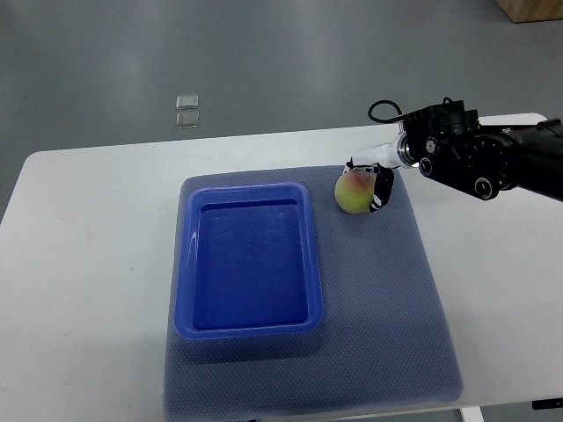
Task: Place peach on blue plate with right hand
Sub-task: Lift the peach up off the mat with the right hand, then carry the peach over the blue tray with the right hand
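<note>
- Lying nearest the robot is a grey-blue textured rubber mat (pixel 387 325), spread over the white table (pixel 79 264) and reaching almost to its near edge.
- On the left half of that mat sits the deep blue rectangular plastic tray (pixel 186 264) that serves as the blue plate; its rim is raised, its floor shows nothing in it, and its right wall stands near the fruit but apart from it.
- Further back, at the mat's far right part, rests the round yellow-green peach with a red blush (pixel 354 192), on the mat and outside the tray.
- Coming in from the right edge, the black right hand with its white wrist section (pixel 378 180) is at the peach's right and far side, dark fingers (pixel 383 192) curving round the fruit; it looks clamped on the peach, though how firmly cannot be told from above.
- The left hand does not show.
- Judged from this, the step in hand is securing and lifting: the grasp should be settled evenly round the fruit before rising, since a round, smooth peach may roll out of a one-sided hold.
- The lift should clear the tray's rim, then travel leftward and nearer, and the release should come low over the tray floor to avoid rolling.
- Beyond the table, two small clear square tiles (pixel 186 112) lie on the grey floor.
</note>
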Controlling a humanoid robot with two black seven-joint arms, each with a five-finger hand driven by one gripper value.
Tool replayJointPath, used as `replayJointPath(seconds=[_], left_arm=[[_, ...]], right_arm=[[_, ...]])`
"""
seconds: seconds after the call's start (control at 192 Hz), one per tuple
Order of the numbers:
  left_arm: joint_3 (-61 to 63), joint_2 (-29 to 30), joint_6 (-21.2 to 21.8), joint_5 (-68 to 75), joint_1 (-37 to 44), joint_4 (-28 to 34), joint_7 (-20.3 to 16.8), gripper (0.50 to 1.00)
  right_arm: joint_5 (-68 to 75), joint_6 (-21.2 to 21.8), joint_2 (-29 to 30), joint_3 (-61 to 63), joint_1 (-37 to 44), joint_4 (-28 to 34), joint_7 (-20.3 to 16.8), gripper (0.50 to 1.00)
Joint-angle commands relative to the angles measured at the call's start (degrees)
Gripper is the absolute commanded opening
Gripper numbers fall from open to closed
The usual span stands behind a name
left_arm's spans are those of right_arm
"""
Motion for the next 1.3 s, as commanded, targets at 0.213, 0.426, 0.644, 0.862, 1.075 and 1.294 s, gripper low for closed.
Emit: replayJointPath(seconds=[0.213,0.426,0.644,0.862,1.075,1.294], left_arm=[[0.0,0.0,0.0,0.0,0.0,0.1,0.0,1.000],[0.0,0.0,0.0,0.0,0.0,0.1,0.0,1.000],[0.1,0.0,0.0,0.1,-0.1,-0.3,0.0,1.000],[0.1,0.0,0.0,0.0,0.0,-1.9,0.0,1.000],[0.1,0.0,0.0,0.0,-0.1,-1.8,0.0,1.000],[0.2,0.0,0.0,0.1,-0.1,-2.1,0.0,1.000]], right_arm=[[0.9,1.3,0.4,0.1,4.5,2.4,0.4,0.500],[4.0,6.7,-10.2,0.7,17.3,14.2,0.4,0.500],[5.9,11.1,-22.6,0.7,29.0,27.1,0.5,0.500],[8.5,10.9,-27.8,0.3,33.4,35.0,0.4,0.500],[19.7,6.0,-18.5,0.4,33.6,34.1,0.1,0.500],[20.4,3.2,0.5,-0.2,28.9,23.1,0.1,0.500]])
